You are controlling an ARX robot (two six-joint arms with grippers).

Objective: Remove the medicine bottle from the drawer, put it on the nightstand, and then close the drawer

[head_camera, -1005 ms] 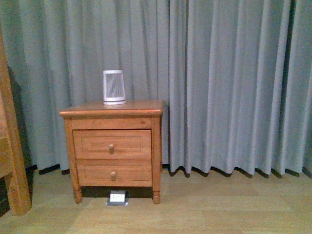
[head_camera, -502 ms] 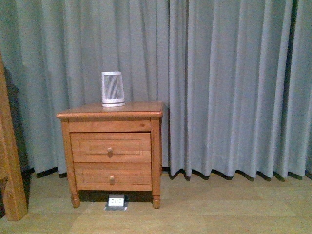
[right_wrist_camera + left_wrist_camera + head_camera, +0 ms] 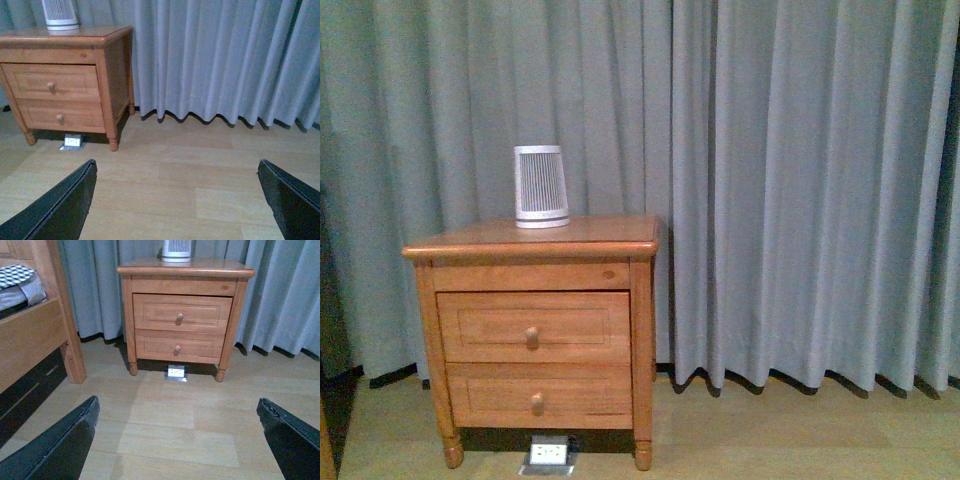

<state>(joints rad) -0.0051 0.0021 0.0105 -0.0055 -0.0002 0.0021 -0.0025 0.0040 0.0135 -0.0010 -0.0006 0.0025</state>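
The honey-brown nightstand [image 3: 530, 242] stands against a grey curtain; it also shows in the left wrist view [image 3: 185, 269] and the right wrist view [image 3: 65, 36]. Its two knobbed drawers are shut: the upper drawer [image 3: 532, 327] and the lower drawer [image 3: 538, 394]. The medicine bottle is hidden. My left gripper [image 3: 177, 412] is open and empty above the floor, well short of the nightstand. My right gripper [image 3: 177, 172] is open and empty above the floor, to the right of the nightstand. Neither arm shows in the front view.
A white slatted device [image 3: 540, 187] stands on the nightstand top. A floor socket box [image 3: 548, 453] lies under the nightstand. A wooden bed frame [image 3: 35, 335] with bedding stands left of the nightstand. Grey curtain [image 3: 800, 180] hangs behind. Wood floor [image 3: 190, 175] lies in front.
The front view has shifted: the nightstand now looks larger and lower in frame, and the wooden post at the left edge has slid almost out of view.
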